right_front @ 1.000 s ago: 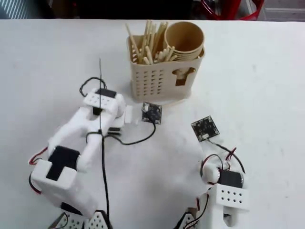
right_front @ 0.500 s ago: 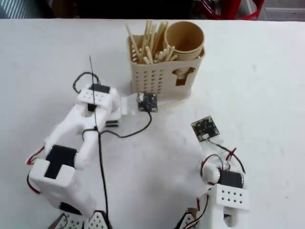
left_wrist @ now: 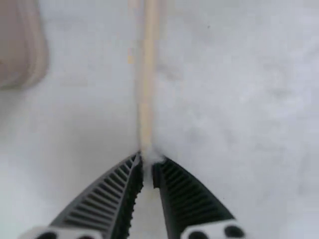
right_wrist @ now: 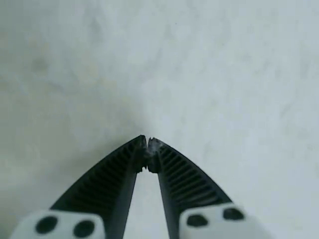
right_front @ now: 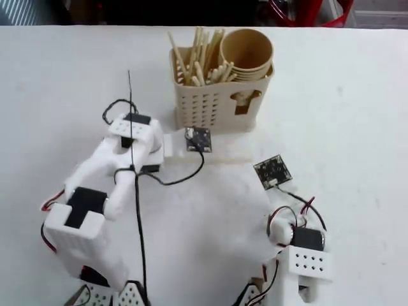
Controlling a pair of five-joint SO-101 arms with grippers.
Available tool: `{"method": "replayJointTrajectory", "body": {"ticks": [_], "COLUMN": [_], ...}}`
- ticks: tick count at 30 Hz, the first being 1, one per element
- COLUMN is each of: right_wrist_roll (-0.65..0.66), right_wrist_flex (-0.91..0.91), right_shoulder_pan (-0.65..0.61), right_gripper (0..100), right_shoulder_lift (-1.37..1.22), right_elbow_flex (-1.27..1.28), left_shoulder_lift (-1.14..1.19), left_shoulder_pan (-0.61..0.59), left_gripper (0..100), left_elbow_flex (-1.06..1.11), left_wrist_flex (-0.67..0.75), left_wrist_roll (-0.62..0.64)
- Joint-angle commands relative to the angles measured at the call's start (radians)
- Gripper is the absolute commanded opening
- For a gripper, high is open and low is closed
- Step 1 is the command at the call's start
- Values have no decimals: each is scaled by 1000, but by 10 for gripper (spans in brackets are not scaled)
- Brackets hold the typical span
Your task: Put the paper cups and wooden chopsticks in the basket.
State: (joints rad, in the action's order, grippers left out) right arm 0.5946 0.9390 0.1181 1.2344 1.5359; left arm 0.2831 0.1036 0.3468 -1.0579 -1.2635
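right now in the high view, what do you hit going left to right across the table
left arm → chopsticks → cups → right arm; the chopsticks and cups both stand in the basket

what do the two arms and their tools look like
The left arm and right arm are white plastic with black motor blocks, black cables and red wires. Each carries a small dark circuit board. The left tool and right tool have dark ribbed fingers tapering to points, on white mounts with round holes.
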Motion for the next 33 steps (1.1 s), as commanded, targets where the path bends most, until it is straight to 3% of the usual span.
{"method": "replayJointTrajectory", "body": {"ticks": [1,10,15,20,24,27,33], "right_wrist_roll": [8,8,8,8,8,8,9], "right_wrist_flex": [-16,-16,-16,-15,-13,-13,-13], "right_shoulder_pan": [-7,-5,-5,-5,-5,-4,-4], "right_gripper": [21,21,21,21,21,21,21], "right_shoulder_lift": [10,10,10,10,10,10,10], "right_elbow_flex": [-3,-3,-3,-3,-3,-3,-3], "left_shoulder_lift": [-62,-288,-418,-498,-533,-568,-621], "left_shoulder_pan": [-15,-39,-84,-84,-84,-79,117], "left_gripper": [23,24,27,33,107,106,109], "left_elbow_flex": [-18,-9,75,247,315,313,336], "left_wrist_flex": [-94,-393,-535,-462,-307,-227,-189], "left_wrist_roll": [-58,-98,-190,-203,-77,21,152]}}
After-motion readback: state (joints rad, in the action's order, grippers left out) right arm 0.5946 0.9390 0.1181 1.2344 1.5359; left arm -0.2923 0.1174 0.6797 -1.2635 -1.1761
